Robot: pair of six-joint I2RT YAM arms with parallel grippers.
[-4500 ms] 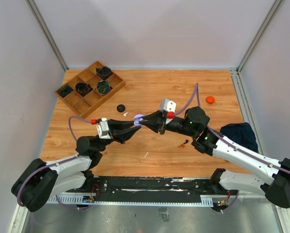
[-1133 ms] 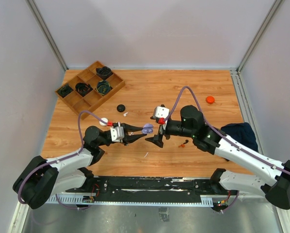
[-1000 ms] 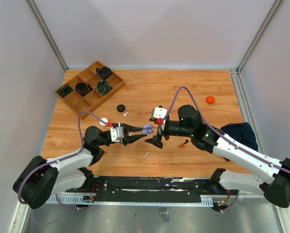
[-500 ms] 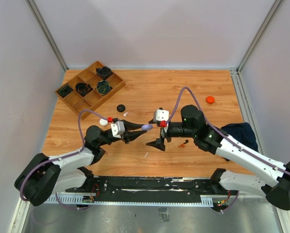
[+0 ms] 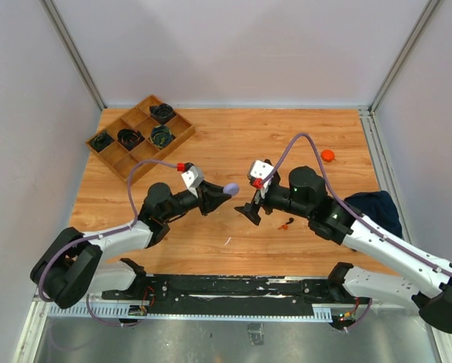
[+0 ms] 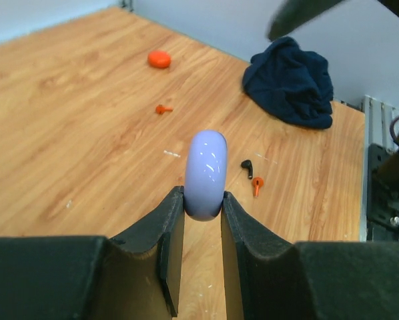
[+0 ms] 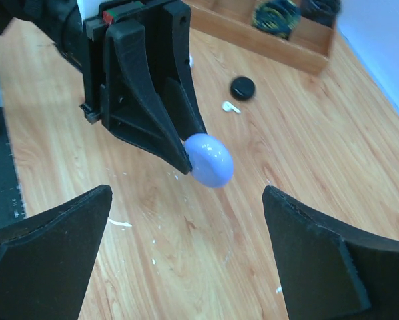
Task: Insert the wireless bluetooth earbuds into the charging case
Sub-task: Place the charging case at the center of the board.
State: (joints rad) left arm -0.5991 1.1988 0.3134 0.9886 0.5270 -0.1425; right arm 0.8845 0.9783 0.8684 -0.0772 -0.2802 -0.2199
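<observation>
**Charging case.** The pale purple, glossy, pebble-shaped plastic charging case (image 6: 206,167) is held clear of the wooden tabletop (image 5: 233,136). It is pinched edgewise at its lower rim between the nearly closed fingers of the left gripper (image 6: 203,197). The lid appears shut; no seam or hinge can be made out.

**Right gripper.** The right gripper (image 5: 249,212) is spread wide, holds nothing, and is pointed at the case from nearby without touching it.

**Handling of the case.** It is judged light, rigid and slippery. On so narrow a purchase the curved shell could twist or squirt out if pushed.

**Earbuds.** A small black stemmed earbud (image 6: 247,168) and a red-orange stemmed earbud (image 6: 257,186) lie close together on the tabletop. A white stemmed earbud (image 7: 231,107) lies beside a black round case (image 7: 241,87). These are judged featherlight and easily flicked, and are best taken by the bulb.
</observation>
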